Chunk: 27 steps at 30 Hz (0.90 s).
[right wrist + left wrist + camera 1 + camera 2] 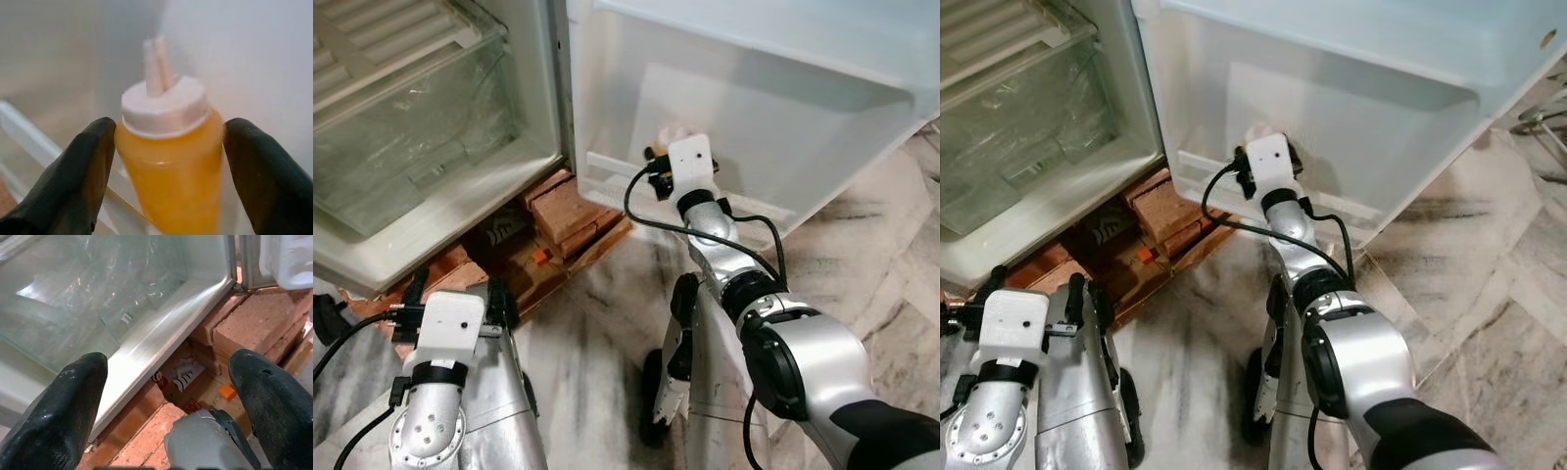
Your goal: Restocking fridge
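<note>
A: Item one, nearest, lower left of the head view: left gripper point(499, 299), idle over the marble floor point(597, 343). Jaw state?

B: Spread wide, nothing between them. Its wrist view looks past both black fingers point(58, 406) to the bricks point(254, 323) propping the fridge point(431, 220).

A: Count of bricks?

B: Cannot tell exactly; a stack of several, plus cardboard beneath.

A: Item two, centre of frame: right gripper point(164, 161).

B: Reached out to the lower door shelf point(607, 166). Jaws closed on the squeeze bottle point(168, 161); the left finger looks to be touching its side, the right one too. I judge it clamped.

A: Location of the bottle?

B: Upright at the door shelf, in front of its rail, close to the white door liner point(783, 108). Whether it rests on the shelf floor, I cannot tell.

A: Quantity and handling?

B: One bottle, orange contents, white cap with a nozzle. Likely soft plastic, light to moderate, smooth, yielding if squeezed hard. Best taken at the upper body under the cap, with gentle pressure.

A: Farthest item?

B: One clear crisper drawer point(411, 127), upper left; contents unclear.
</note>
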Available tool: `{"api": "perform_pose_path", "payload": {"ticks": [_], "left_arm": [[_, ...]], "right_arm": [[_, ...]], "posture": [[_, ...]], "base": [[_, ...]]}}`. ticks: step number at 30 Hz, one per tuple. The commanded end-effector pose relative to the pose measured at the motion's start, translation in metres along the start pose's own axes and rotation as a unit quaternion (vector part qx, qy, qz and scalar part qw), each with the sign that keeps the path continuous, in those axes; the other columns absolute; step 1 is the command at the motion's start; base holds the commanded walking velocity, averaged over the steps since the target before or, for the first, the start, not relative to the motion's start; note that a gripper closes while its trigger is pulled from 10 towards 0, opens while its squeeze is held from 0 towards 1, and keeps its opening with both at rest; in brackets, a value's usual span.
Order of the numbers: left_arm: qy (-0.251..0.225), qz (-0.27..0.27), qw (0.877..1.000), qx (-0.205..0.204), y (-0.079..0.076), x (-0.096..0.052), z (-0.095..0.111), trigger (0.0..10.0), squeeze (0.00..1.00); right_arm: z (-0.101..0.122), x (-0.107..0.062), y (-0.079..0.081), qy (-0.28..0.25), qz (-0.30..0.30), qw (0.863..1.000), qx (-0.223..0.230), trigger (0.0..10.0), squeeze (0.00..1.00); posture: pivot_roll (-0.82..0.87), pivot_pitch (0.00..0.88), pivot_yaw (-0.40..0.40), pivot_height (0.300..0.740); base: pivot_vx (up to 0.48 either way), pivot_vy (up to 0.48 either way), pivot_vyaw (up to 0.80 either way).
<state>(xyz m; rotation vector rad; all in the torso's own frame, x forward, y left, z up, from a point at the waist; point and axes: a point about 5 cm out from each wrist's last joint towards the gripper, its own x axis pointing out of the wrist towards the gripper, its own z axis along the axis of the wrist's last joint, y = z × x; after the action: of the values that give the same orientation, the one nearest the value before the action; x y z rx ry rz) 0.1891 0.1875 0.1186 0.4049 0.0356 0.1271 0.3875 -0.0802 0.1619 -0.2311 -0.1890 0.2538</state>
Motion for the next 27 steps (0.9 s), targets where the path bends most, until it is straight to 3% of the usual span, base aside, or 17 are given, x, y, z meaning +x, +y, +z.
{"api": "perform_pose_path", "payload": {"ticks": [1,12,27], "left_arm": [[0.014,-0.001,1.000,0.004,0.000,0.001,-0.008,10.0,0.00],[0.002,0.004,1.000,0.001,-0.004,0.021,-0.009,10.0,0.00],[-0.012,0.003,1.000,-0.001,-0.007,0.039,-0.009,10.0,0.00]], "right_arm": [[0.001,-0.001,-0.008,-0.014,0.006,1.000,0.010,10.0,1.00],[-0.009,-0.017,-0.026,-0.042,0.016,0.998,0.033,10.0,1.00],[-0.009,-0.050,-0.030,-0.116,0.068,0.987,0.082,10.0,1.00]], "posture": [[0.37,0.218,-0.099,0.421],[0.30,0.158,-0.081,0.421],[0.23,0.103,-0.055,0.421]], "base": [[0.000,0.000,0.00],[0.000,0.000,0.00],[0.000,0.000,0.00]]}}
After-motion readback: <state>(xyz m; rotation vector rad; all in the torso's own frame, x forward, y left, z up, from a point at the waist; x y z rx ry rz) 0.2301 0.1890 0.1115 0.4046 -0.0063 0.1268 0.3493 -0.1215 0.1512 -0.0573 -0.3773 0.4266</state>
